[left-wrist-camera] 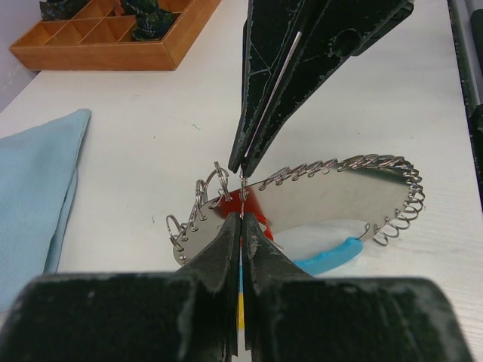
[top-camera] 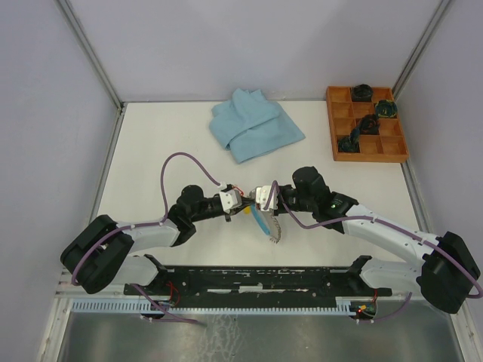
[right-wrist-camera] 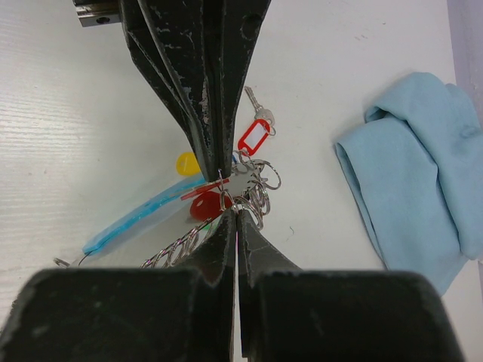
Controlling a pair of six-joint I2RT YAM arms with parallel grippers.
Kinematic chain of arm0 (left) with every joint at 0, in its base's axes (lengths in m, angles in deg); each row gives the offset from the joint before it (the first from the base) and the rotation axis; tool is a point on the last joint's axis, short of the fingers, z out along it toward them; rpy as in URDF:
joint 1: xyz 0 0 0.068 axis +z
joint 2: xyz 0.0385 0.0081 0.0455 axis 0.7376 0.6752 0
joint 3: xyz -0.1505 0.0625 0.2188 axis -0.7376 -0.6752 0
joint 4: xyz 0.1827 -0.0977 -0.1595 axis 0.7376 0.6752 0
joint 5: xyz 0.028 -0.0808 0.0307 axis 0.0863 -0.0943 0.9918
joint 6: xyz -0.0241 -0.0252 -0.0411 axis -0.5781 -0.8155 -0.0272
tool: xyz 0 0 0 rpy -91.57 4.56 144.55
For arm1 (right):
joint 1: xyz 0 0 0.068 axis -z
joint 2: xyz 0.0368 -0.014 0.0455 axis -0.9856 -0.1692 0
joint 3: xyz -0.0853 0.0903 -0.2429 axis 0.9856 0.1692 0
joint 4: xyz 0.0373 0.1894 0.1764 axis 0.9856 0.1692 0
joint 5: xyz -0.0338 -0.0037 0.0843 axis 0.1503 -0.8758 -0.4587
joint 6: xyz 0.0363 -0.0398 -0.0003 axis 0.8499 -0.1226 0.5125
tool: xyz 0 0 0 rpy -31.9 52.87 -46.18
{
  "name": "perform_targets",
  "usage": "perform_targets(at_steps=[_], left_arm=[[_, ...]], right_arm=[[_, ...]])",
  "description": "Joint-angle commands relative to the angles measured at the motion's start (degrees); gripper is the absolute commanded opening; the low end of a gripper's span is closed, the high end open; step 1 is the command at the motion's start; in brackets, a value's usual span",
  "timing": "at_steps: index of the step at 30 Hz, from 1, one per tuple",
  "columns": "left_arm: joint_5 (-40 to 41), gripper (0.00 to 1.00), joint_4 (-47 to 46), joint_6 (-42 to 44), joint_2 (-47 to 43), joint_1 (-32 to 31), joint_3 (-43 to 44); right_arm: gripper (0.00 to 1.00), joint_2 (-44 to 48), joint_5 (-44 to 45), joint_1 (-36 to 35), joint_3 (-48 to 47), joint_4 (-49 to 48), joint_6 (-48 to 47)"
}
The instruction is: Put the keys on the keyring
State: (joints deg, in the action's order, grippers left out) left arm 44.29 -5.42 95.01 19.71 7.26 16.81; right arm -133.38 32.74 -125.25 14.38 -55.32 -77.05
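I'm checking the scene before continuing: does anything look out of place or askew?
Nothing looks spilled or damaged. Only the blue cloth stands out: it lies crumpled and folded over itself at the far side of the table, not flat.

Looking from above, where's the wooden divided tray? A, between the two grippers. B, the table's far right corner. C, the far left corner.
B: the wooden tray sits at the far right corner of the table, right of the blue cloth.

Bright, even light, faint soft shadows, blurred wrist-view foregrounds
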Motion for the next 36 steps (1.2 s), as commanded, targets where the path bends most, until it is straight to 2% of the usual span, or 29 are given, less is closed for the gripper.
perform_targets(at_steps=[1,36], left_arm=[[-1.8,0.03,-3.2,-1.6,-1.1,-0.2,1.4],[-3.5,0.03,-7.0,-4.3,-0.5,-0.2,1.4]], right_arm=[[0.01,1.0,-0.4,-0.3,-0.7,-4.0,1.1],[0.01,0.5,-2.3,-0.3,-1.0,-3.3,2.4]])
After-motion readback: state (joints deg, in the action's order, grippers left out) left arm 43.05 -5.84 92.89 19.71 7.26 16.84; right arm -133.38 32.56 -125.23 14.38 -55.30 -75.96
